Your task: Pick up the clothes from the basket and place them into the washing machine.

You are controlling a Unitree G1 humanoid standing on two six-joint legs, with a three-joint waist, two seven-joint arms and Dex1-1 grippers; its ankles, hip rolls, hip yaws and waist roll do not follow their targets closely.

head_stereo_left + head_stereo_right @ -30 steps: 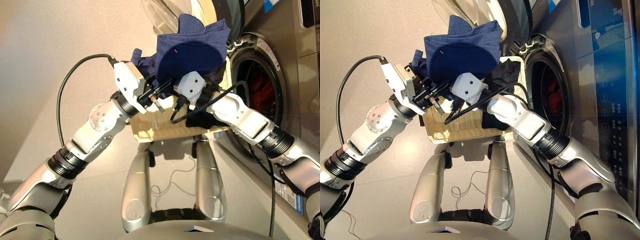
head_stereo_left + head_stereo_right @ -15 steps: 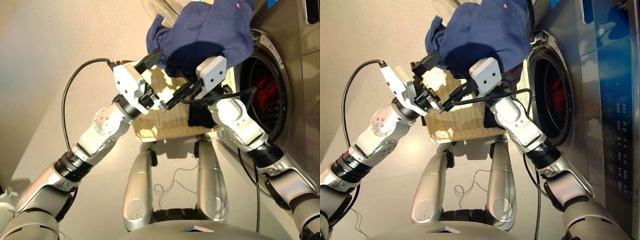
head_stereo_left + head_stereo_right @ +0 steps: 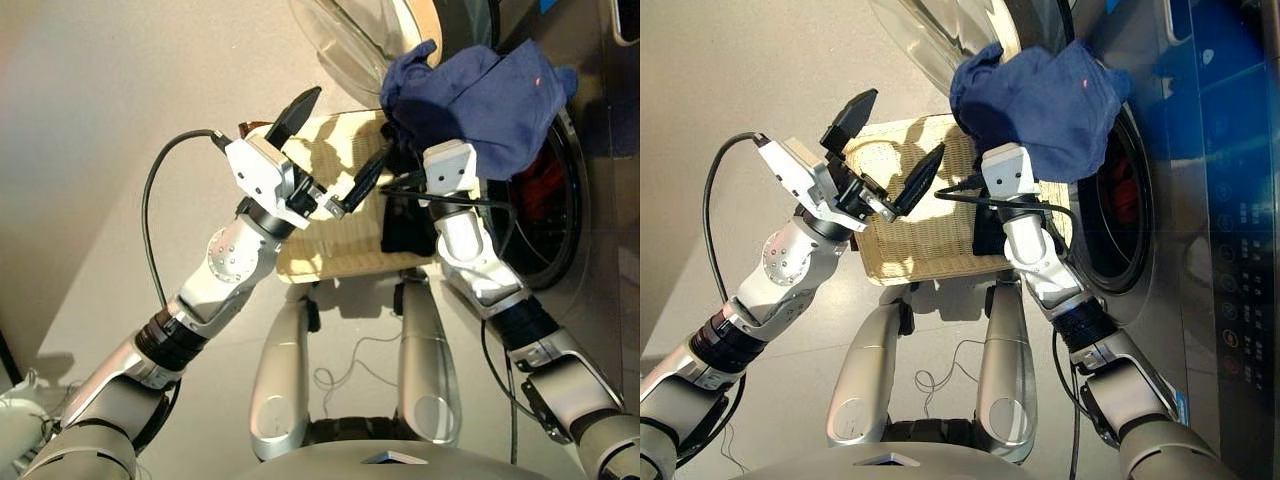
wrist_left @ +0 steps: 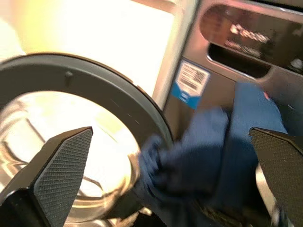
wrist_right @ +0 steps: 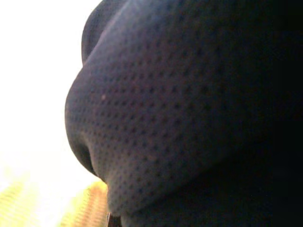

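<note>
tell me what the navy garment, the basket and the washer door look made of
Navy garment: a soft knit, seemingly a mesh-like jersey; tiny regular holes show up close, matte finish.
Basket: cream woven wicker; the weave rows are visible.
Washing machine door: clear glass or plastic porthole in a dark, smooth rim, probably plastic.

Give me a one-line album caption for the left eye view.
Right end effector carries the navy blue garment to the washing machine; open left end effector hovers over the basket.
</note>
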